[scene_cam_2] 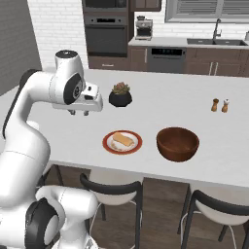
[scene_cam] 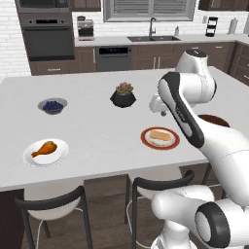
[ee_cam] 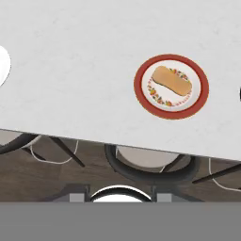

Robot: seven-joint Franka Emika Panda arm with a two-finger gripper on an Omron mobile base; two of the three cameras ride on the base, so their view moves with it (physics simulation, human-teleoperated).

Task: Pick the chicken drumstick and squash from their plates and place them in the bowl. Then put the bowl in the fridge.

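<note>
Behind the arm's white links, the bowl (scene_cam: 214, 119) is half hidden, and the claw's (scene_cam_2: 79, 112) spread cannot be told.

No lettering, labels, brand marks or numbers can be read anywhere in this kitchen. The round red-rimmed plate (ee_cam: 171, 86) on the pale surface (scene_cam: 97, 131) carries only a floral pattern around its pale centre, without words. The dark built-in wall oven (scene_cam: 45, 35) and the small coffee machine (scene_cam_2: 143, 27) on the back counter show no legible markings.
</note>
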